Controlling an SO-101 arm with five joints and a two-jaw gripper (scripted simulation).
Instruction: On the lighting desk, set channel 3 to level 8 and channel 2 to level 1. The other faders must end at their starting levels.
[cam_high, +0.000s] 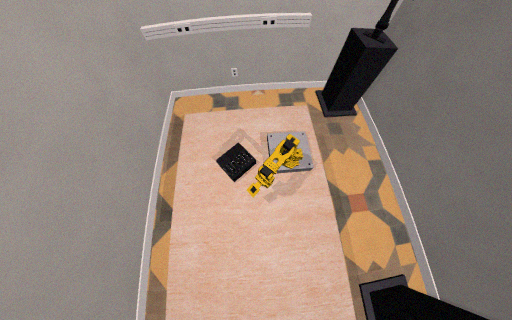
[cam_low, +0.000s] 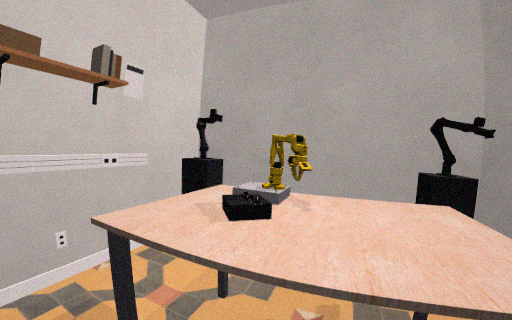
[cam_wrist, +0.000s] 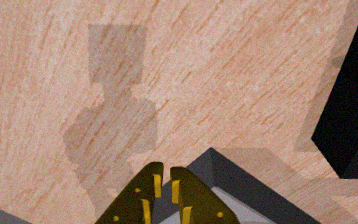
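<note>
The lighting desk is a small black box with a row of faders on top, lying on the wooden table just left of my grey base plate. In the wrist view only a dark edge of the lighting desk shows at the right. My yellow gripper is shut and empty. It hangs in the air above bare table, to the right of the desk and clear of it. The fader levels are too small to read.
A black pedestal with a dark arm stands beyond the table's far corner. A second pedestal with another arm stands at the right. A shelf with books hangs on the left wall.
</note>
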